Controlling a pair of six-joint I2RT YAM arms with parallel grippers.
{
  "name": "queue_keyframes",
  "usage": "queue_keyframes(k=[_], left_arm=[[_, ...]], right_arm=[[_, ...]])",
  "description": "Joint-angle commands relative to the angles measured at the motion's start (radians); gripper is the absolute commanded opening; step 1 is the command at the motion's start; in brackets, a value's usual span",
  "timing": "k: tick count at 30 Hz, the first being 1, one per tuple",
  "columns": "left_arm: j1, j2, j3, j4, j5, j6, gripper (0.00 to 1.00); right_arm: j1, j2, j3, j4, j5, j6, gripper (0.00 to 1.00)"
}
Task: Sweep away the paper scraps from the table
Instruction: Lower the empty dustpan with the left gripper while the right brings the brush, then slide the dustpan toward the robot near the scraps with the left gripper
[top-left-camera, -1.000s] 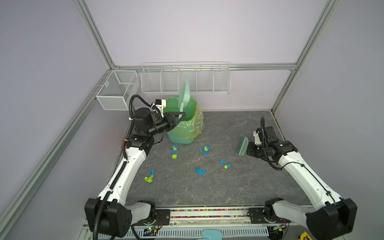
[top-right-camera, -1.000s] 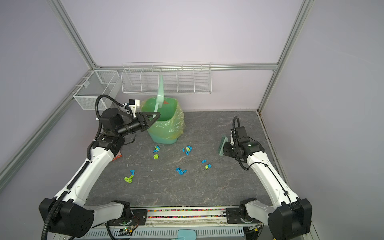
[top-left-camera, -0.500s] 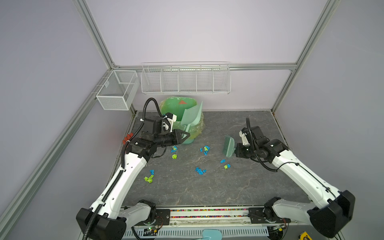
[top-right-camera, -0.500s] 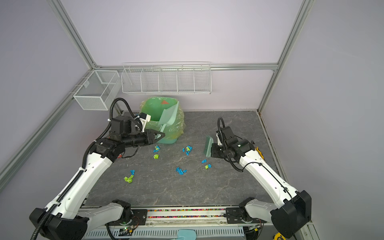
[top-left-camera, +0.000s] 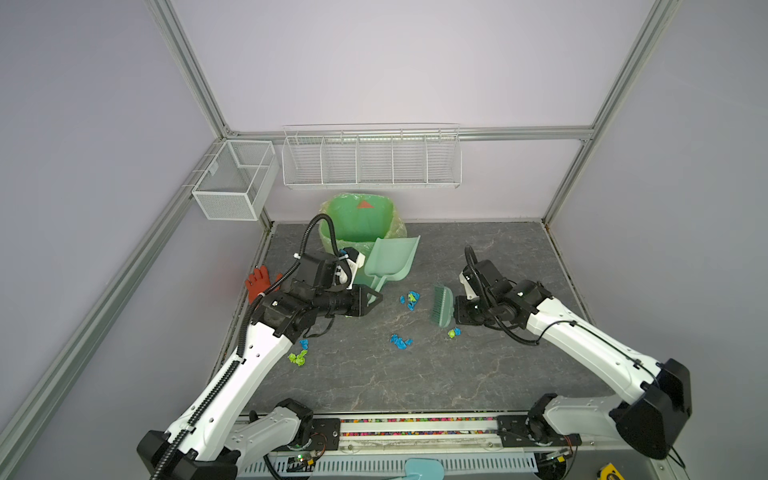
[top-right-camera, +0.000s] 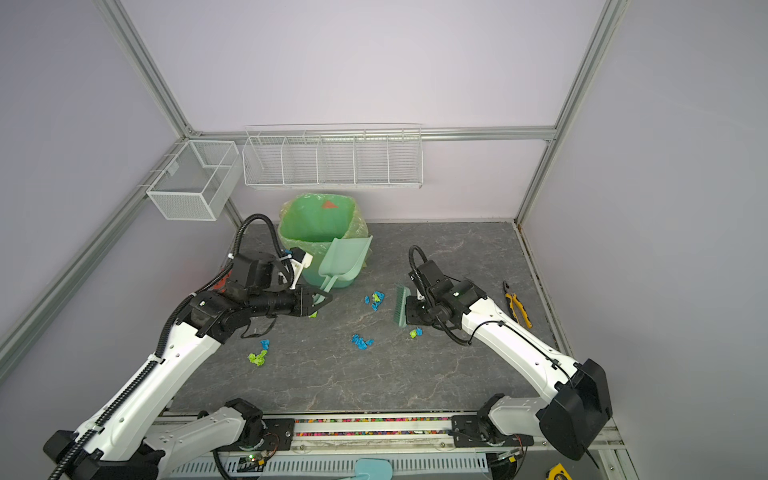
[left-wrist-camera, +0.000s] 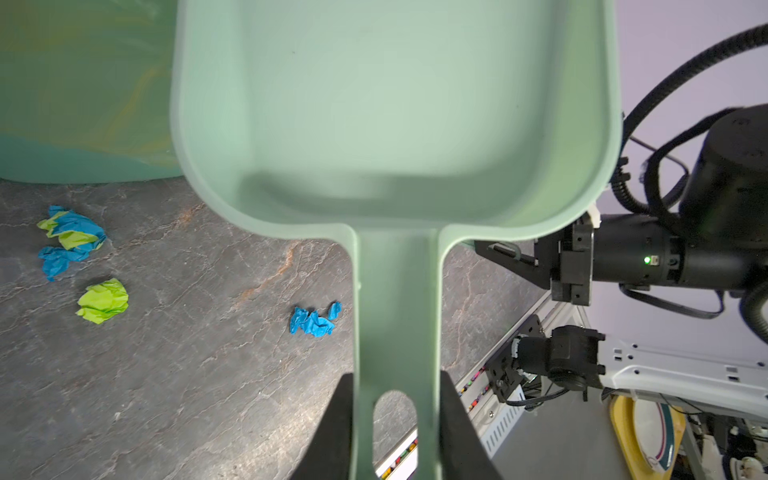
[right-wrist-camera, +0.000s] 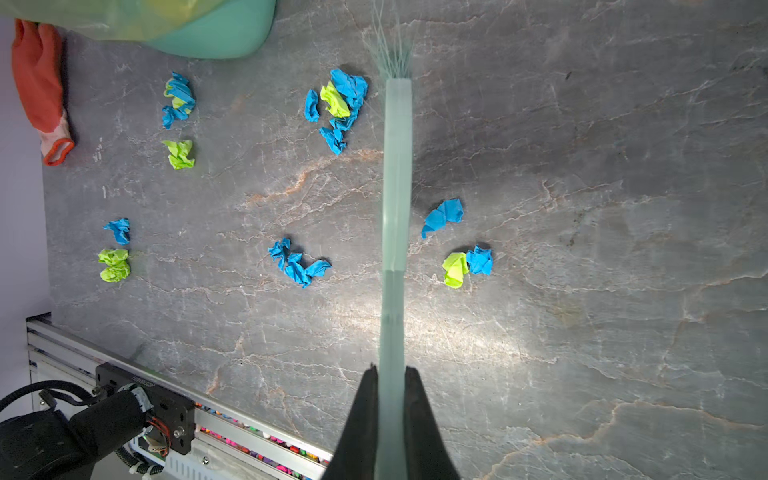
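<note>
Pale lilac walls and aluminium rails close in the dark grey, veined table (top-left-camera: 374, 374). A white wire rack (top-left-camera: 370, 160) and a mesh basket (top-left-camera: 232, 183) hang on the walls. A small tag (top-left-camera: 214, 168) on the basket is too small for us to read. At the back of the table stands a bin (top-left-camera: 361, 226) lined with a green bag. Inside it is a red shape (top-left-camera: 365, 204) that we cannot identify.

The left gripper (top-left-camera: 374, 297) pinches the handle of a mint-green dustpan (top-left-camera: 390, 259), held up just in front of the bin. In the left wrist view the pan's front edge is cut off. The right gripper (right-wrist-camera: 390, 374) is pressed onto the thin handle of a brush (top-left-camera: 441, 305), which its wrist view shows edge-on with blurred bristles. We cannot tell whether they touch the table.

The paper scraps (top-left-camera: 411, 300) lie scattered over the middle of the table, one cluster just beside the brush and others nearer the front. The right wrist view shows two more near the bin, which the left gripper almost wholly covers in both top views. An orange-red glove (top-left-camera: 259, 282) lies at the left edge, partly behind the arm. Yellow-handled pliers (top-right-camera: 516, 303) lie near the right rail. A teal object (top-left-camera: 424, 469) is cut off by the lower border.
</note>
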Motion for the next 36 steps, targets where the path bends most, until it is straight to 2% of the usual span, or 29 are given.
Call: queue_keyframes(k=[1,7,14,18,23,27,30,36], left_arm=[[-0.036,-0.015,-0.029,-0.042,-0.060,0.025,0.00],[-0.111,0.001,-0.074,-0.019,-0.101,0.015,0.00],[-0.173,0.042,-0.048,-0.039,-0.151,0.049,0.00],[-0.186,0.079,-0.044,-0.038,-0.165,0.055,0.00],[-0.228,0.134,-0.026,-0.028,-0.191,0.060,0.00],[-0.272,0.195,0.028,-0.023,-0.231,0.063,0.00],[-0.284,0.241,0.049,-0.006,-0.219,0.070,0.00],[-0.285,0.278,0.061,0.007,-0.244,0.095,0.00]], right_arm=[[0.005,0.019,-0.019,-0.009,0.006,0.010,0.07],[-0.009,0.029,-0.053,-0.046,0.029,-0.009,0.07],[-0.055,-0.017,-0.098,-0.094,0.051,-0.035,0.07],[-0.096,-0.079,-0.128,-0.138,0.074,-0.060,0.07],[-0.162,-0.187,-0.172,-0.178,0.039,-0.082,0.07],[-0.178,-0.246,-0.151,-0.169,0.006,-0.085,0.07],[-0.185,-0.263,-0.114,-0.186,0.009,-0.096,0.07],[-0.193,-0.270,-0.044,-0.282,0.060,-0.136,0.07]])
